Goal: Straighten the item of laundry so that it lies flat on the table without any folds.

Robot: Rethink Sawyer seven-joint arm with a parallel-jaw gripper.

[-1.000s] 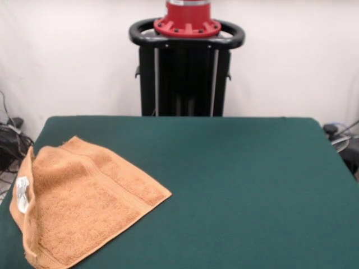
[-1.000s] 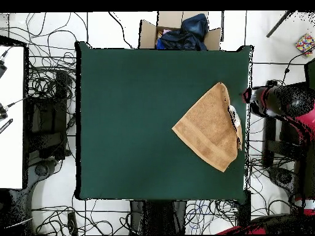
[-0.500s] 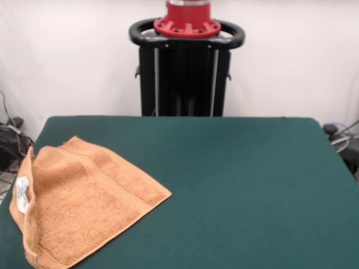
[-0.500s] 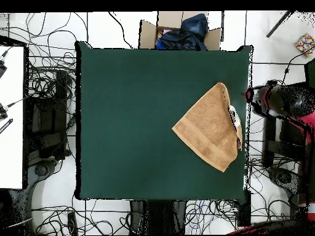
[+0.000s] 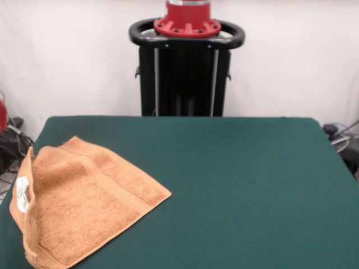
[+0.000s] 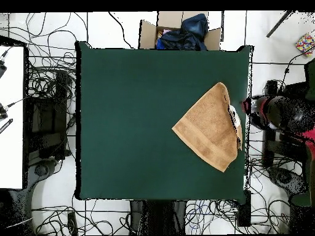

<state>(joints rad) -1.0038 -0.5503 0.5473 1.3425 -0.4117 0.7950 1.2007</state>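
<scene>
At table (image 5: 235,185) edge, folded towel (image 5: 78,204)

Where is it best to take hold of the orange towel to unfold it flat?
Probably the folded-over hem beside the white label on the towel, coming down from above. That edge is doubled near the table edge; drawing it outward should open it.

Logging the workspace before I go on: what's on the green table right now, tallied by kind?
Orange-tan towel, one edge folded over, white label showing: 1
Other things on the table: 0
Total: 1
</scene>
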